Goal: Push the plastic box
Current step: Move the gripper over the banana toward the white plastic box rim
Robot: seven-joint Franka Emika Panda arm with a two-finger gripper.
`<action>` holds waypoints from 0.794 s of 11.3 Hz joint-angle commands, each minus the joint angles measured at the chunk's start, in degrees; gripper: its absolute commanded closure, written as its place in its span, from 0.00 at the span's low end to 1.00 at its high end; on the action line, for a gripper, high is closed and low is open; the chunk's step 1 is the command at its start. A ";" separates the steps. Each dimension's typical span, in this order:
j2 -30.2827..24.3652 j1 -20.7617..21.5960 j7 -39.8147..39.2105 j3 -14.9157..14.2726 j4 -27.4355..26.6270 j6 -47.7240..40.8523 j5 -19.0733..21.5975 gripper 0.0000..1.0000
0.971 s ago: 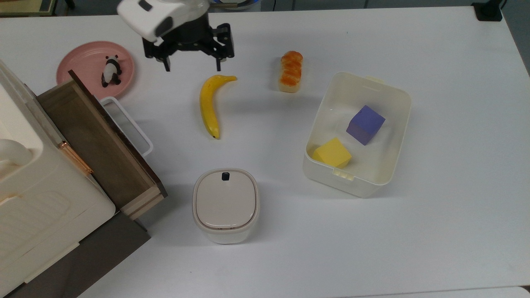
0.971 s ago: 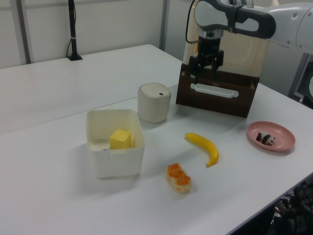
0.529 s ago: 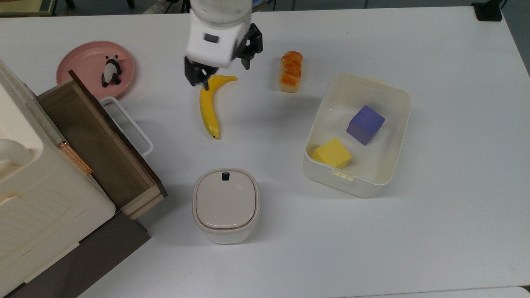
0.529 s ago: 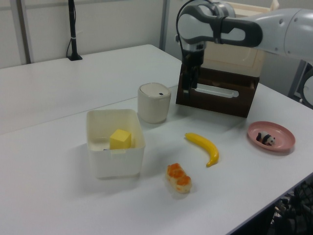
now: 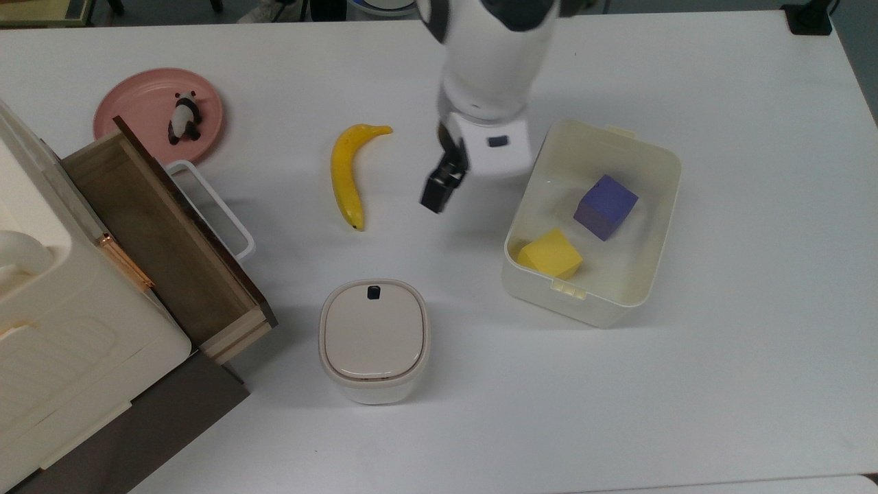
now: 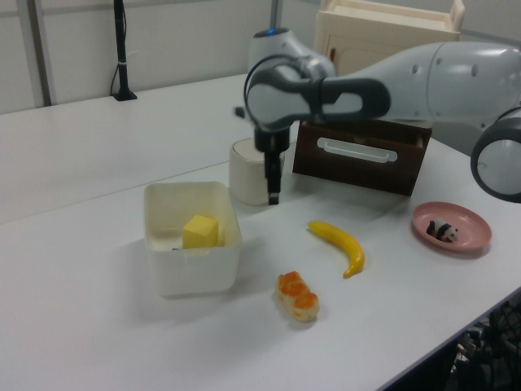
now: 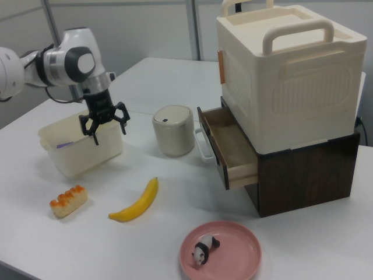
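One big white tabletop holds everything. On it stands one tall cream storage case with a handle on top, sitting on one dark wooden drawer unit whose one drawer is pulled open. One white robot arm reaches over the tabletop.

There is one plastic box. It sits on the tabletop at the top view's right, well apart from the drawer. Inside it lie two blocks: one purple cube and one yellow cube.

Next comes one beige lidded canister with a black dot, then one pink plate with one small panda toy on it. One banana lies in the middle, and one bread roll lies near the front edge in the left view.

There is one gripper. In the right view its fingers are spread apart and hold nothing. It hangs just beside the plastic box, at the box's side that faces the banana in the top view, and I cannot tell if it touches the box.

Half a second ago the gripper was above the banana's tip. Now it has swung across to the box side, and the arm covers the bread roll in the top view. The box, cubes, banana, canister and plate have not moved.
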 commanded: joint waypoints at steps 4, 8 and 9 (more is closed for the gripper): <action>1.46 5.44 4.22 -0.02 -3.11 5.02 -1.00 0.00; 3.92 8.96 12.77 -0.01 -2.84 8.98 -1.34 0.00; 4.53 9.57 12.86 0.07 -1.97 9.07 -1.43 0.00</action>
